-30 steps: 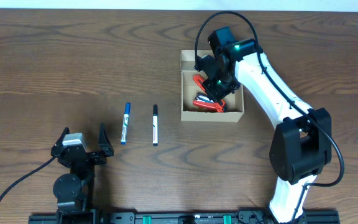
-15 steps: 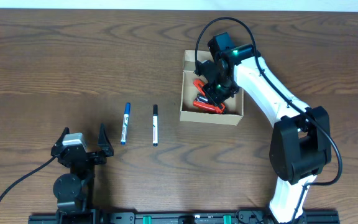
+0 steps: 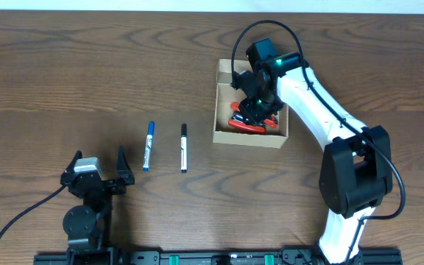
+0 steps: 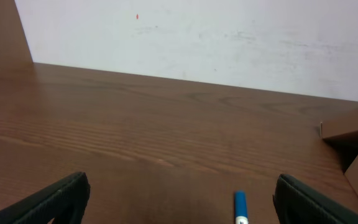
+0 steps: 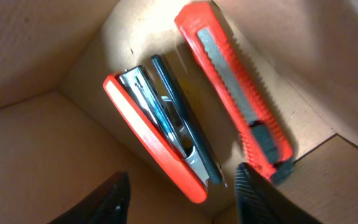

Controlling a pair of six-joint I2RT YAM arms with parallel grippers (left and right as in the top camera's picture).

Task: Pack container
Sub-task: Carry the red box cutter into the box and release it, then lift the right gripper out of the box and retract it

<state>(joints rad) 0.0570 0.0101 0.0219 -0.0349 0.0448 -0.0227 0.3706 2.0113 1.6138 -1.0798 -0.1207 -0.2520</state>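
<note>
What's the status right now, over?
Right hand open, empty, inside container. Left hand open, empty. Stapler and cutter packed. Blue marker, black marker on table.

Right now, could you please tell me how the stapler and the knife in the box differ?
The stapler is thicker, with a black arm and shiny metal; the knife is slimmer, with a grey ridged strip. Both are red and lie side by side, apart, on the box floor.
</note>
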